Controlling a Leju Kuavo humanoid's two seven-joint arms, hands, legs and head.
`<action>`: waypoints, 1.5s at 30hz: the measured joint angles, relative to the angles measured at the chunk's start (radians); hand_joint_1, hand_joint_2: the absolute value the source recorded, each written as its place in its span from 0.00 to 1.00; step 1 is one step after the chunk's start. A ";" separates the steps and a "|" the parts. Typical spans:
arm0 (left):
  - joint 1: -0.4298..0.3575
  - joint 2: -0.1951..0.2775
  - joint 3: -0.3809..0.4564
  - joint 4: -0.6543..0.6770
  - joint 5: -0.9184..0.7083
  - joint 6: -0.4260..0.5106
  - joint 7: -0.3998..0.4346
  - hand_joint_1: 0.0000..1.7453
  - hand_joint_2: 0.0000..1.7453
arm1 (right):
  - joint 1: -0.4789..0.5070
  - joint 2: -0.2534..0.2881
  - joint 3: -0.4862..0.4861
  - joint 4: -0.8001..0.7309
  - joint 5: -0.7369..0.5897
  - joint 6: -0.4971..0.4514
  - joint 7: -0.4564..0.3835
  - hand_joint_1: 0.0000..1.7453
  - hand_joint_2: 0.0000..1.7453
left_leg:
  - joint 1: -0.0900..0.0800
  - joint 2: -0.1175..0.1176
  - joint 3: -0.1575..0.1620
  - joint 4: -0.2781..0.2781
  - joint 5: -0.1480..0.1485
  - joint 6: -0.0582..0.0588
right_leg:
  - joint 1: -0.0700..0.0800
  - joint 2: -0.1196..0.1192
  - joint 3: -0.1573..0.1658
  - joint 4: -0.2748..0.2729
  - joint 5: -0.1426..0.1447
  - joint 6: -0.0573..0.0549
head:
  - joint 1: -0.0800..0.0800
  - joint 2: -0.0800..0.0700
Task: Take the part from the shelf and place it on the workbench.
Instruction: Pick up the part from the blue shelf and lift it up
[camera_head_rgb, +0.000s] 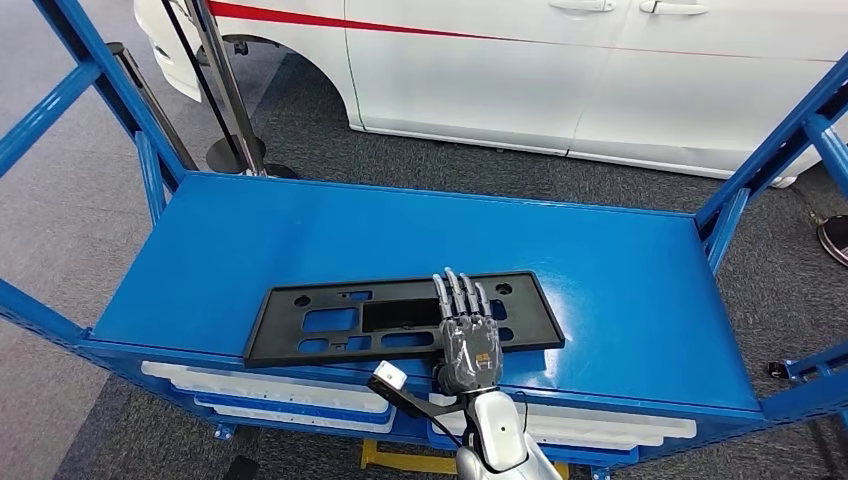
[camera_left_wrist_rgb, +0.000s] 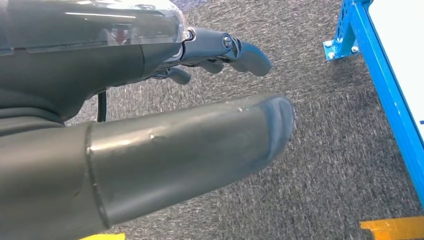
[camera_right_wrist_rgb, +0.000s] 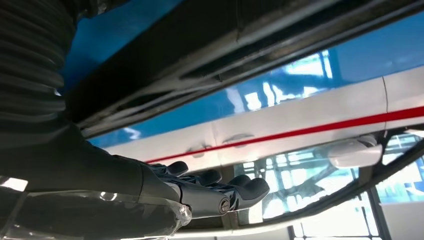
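We see the right hand (camera_head_rgb: 468, 335) flat, fingers extended, gripping nothing, over the flat black perforated plastic part (camera_head_rgb: 400, 318) near the blue metal shelf (camera_head_rgb: 620, 270) front edge; a shallow grasp may let it slip off.

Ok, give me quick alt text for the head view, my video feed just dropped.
The robot's right hand lies flat, fingers extended, on a long black plastic part lying on a blue shelf top. A white car with a red stripe stands behind the shelf on grey carpet.
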 joint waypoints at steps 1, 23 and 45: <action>0.000 0.000 0.000 0.000 -0.001 0.000 0.000 0.00 0.00 | -0.003 0.000 0.000 0.008 -0.005 0.000 0.003 0.45 1.00 | 0.000 0.000 0.000 0.000 0.000 0.000 | 0.000 0.000 0.000 0.000 0.000 0.000 | 0.000 0.000; -0.001 0.003 0.000 0.000 -0.007 -0.003 0.000 0.00 0.00 | -0.051 0.001 0.001 0.119 -0.050 0.015 0.025 0.96 1.00 | 0.000 0.000 0.001 0.000 0.000 0.000 | 0.000 0.000 0.001 -0.001 0.001 0.001 | 0.000 0.000; 0.014 0.000 0.081 0.000 0.036 -0.024 -0.020 0.00 0.75 | 0.229 -0.058 0.093 -0.794 -1.266 0.405 -0.438 1.00 1.00 | 0.001 0.001 -0.003 0.000 0.002 0.003 | 0.000 0.001 -0.001 -0.003 0.003 0.000 | 0.000 0.000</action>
